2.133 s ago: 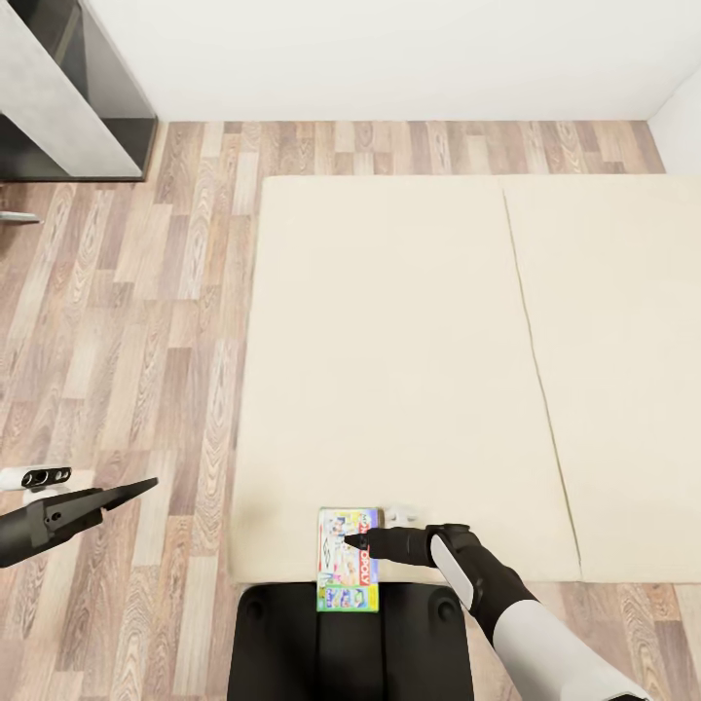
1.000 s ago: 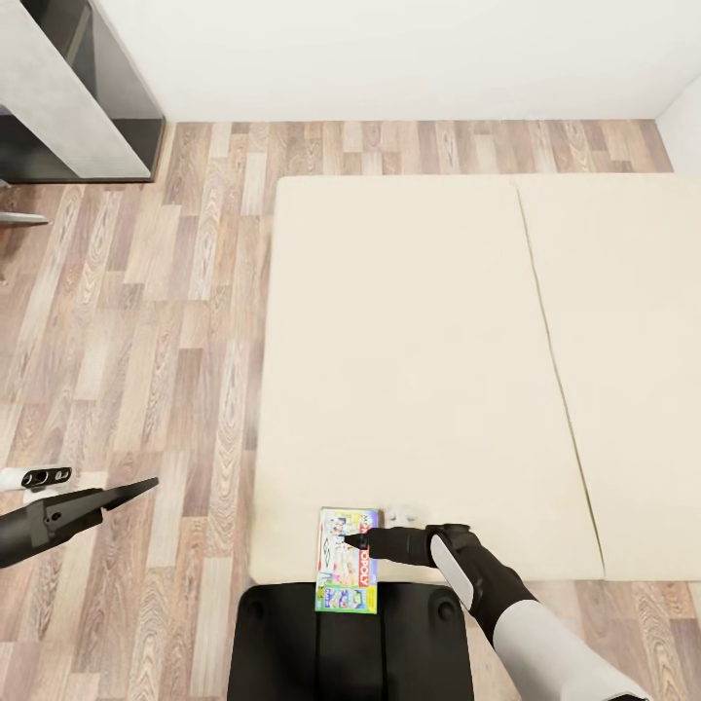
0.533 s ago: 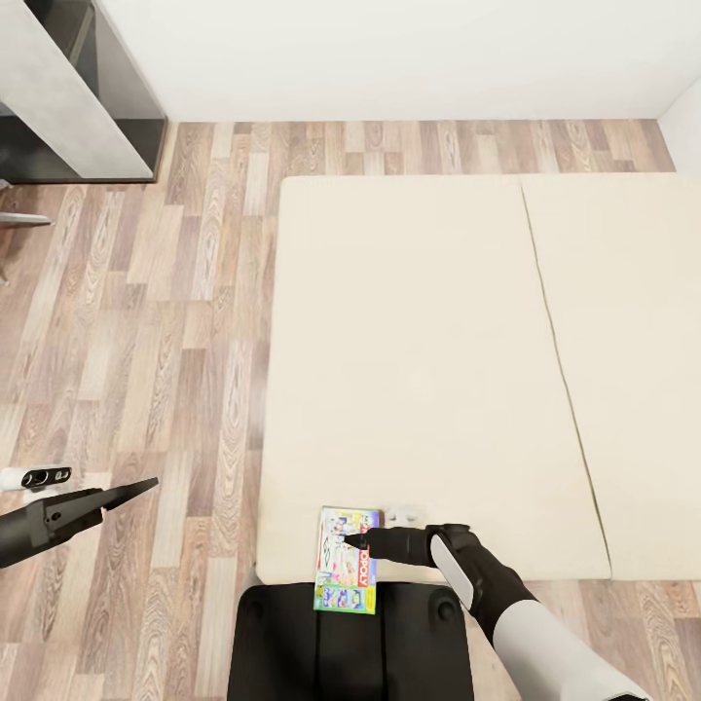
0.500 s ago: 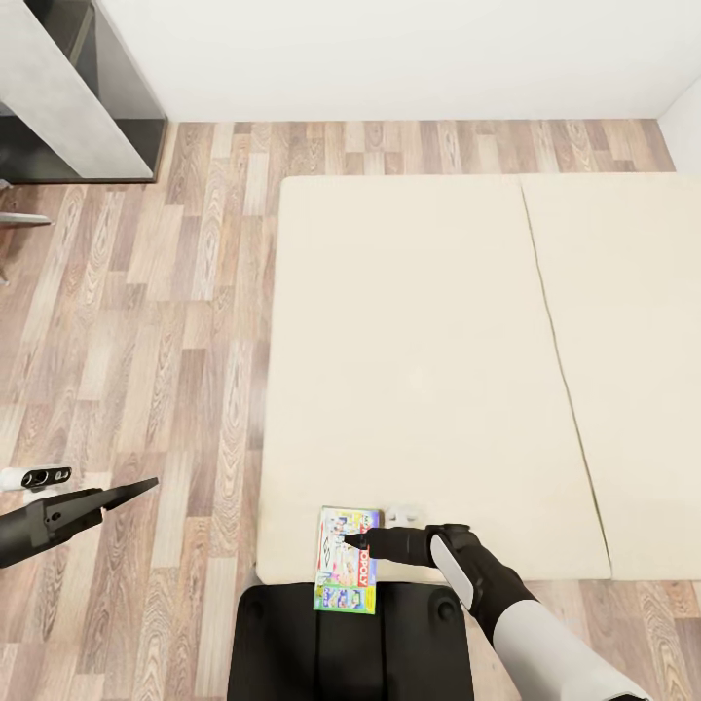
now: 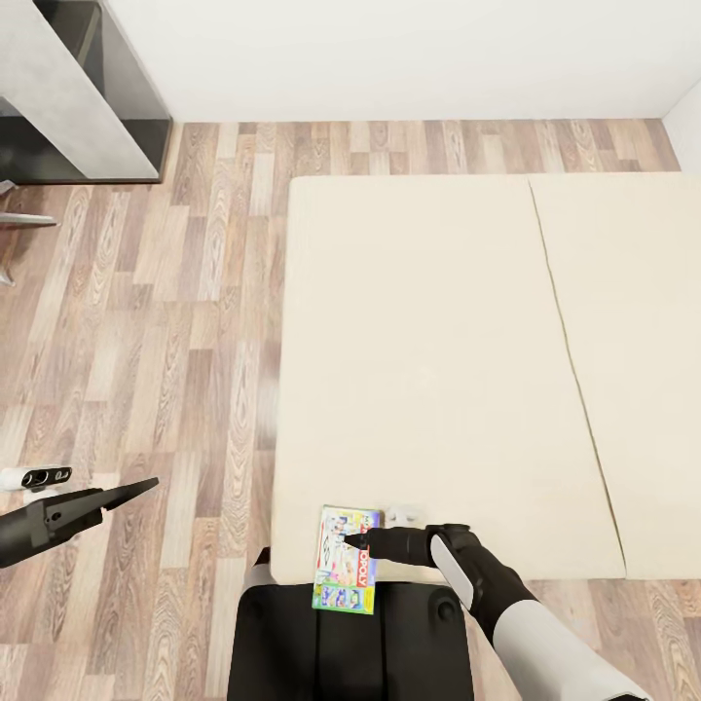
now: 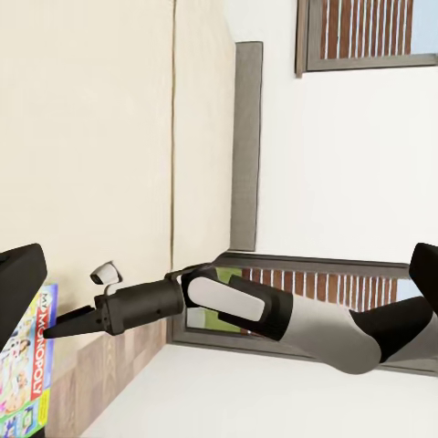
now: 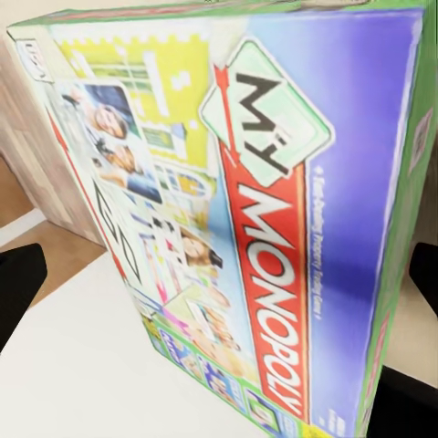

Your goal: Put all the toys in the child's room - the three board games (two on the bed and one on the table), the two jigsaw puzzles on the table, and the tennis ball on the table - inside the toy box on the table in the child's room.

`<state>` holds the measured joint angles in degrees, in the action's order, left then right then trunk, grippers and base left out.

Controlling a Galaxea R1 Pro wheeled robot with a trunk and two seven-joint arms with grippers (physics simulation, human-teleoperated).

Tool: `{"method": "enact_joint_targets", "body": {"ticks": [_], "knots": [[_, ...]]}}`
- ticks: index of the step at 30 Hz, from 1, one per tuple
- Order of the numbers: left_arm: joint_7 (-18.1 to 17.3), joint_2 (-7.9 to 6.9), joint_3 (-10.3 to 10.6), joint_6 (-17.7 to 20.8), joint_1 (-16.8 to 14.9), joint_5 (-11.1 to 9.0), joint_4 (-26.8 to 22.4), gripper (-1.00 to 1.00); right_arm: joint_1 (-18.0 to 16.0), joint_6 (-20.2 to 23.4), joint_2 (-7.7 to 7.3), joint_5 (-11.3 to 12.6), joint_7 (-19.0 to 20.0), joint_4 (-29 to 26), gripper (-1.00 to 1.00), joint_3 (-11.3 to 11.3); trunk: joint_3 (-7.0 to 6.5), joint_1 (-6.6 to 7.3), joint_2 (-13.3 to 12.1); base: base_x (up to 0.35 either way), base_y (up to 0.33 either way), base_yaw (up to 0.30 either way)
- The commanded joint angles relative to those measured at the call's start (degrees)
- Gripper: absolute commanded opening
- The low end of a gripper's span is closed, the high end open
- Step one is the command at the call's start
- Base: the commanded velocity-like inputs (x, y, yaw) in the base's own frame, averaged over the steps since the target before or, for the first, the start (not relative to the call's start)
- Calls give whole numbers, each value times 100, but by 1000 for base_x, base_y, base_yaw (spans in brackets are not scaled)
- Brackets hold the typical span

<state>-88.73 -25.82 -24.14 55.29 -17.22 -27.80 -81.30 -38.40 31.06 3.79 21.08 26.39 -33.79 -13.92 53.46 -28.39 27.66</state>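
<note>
we hold the game [image 5: 346, 560] in our right gripper [image 5: 358, 540], fingers pinched on its edge, box lying flat just over the near corner of the bed [image 5: 438, 341] and partly over our dark base [image 5: 350, 643]. its cover reads "my monopoly" with a green border, seen close in the right wrist view [image 7: 237, 219]. in the left wrist view the same game [image 6: 26, 365] sits at the tip of the right gripper [image 6: 68, 321]. the bed's beige cover is bare apart from this box. our left gripper [image 5: 117, 495] hangs over the wood floor [image 5: 146, 341], well apart from the bed; we cannot tell whether its fingers are parted or closed. a dark grey cabinet [image 5: 68, 97] stands at the far left by the white wall [image 5: 389, 58].
</note>
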Motion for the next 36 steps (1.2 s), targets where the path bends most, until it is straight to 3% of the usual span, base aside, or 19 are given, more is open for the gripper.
{"method": "enact_joint_targets", "body": {"ticks": [1,36], "knots": [[-21,-2,-1,61,-1,2,0,100,-1,29,-1,28,-5,-5,100,-5,5,-3,7,0,131,0],[-21,3,3,61,-1,2,0,100,-1,32,-1,19,-3,-5,100,-5,5,-3,7,0,25,0]]}}
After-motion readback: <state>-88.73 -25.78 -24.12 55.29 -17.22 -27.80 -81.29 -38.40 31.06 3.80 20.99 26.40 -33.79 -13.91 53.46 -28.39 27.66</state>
